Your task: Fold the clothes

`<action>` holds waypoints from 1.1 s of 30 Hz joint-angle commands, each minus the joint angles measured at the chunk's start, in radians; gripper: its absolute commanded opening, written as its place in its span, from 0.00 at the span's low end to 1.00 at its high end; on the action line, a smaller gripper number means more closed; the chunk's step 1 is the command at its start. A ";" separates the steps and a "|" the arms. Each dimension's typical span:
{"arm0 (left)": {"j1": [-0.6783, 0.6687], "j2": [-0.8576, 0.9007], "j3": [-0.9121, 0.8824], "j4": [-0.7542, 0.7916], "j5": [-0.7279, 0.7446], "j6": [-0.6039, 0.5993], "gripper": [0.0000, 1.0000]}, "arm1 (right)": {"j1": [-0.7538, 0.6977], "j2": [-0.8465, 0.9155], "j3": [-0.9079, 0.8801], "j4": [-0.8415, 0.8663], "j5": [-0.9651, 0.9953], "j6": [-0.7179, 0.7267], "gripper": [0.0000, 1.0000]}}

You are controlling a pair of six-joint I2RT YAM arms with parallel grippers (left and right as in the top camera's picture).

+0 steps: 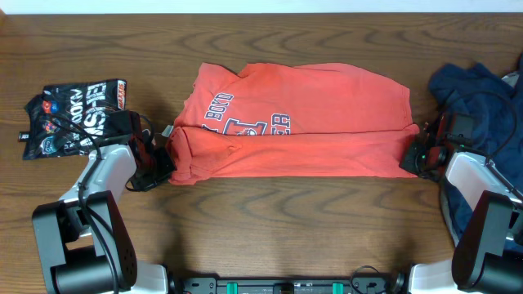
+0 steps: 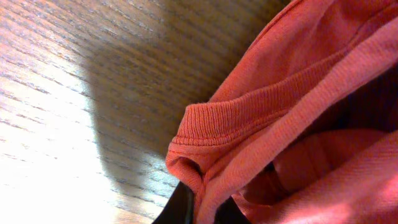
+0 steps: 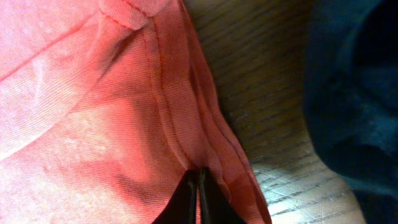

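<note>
orange-red t-shirt [image 1: 327, 98] — navy-and-white print [image 1: 245, 124]

The T-shirt [image 1: 302, 114] is matt ribbed cloth, the table [image 1: 270, 233] grained wood, the snack bag [image 1: 73, 114] glossy

Bare table [image 1: 286, 220] runs wide open across the lower middle of the overhead frame, and a thinner strip is free along the top edge beyond the T-shirt [image 1: 294, 122]. At the left, a black snack bag [image 1: 73, 114] lies near the left gripper [image 1: 159, 162]. At the right, a navy cloth heap [image 1: 478, 98] crowds just beside the right gripper [image 1: 421, 155].
</note>
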 commanded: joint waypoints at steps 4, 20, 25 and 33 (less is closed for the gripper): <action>0.006 -0.015 -0.007 -0.051 -0.259 0.027 0.06 | -0.005 0.033 -0.043 -0.016 0.153 0.036 0.01; 0.004 -0.032 -0.007 -0.184 -0.409 0.027 0.17 | -0.029 0.033 -0.043 -0.089 0.319 0.133 0.01; 0.004 -0.045 0.016 -0.180 -0.507 0.027 0.17 | -0.029 0.033 -0.043 -0.089 0.318 0.133 0.02; 0.003 -0.121 0.071 -0.151 -0.531 0.035 0.25 | -0.029 0.033 -0.043 -0.086 0.318 0.133 0.03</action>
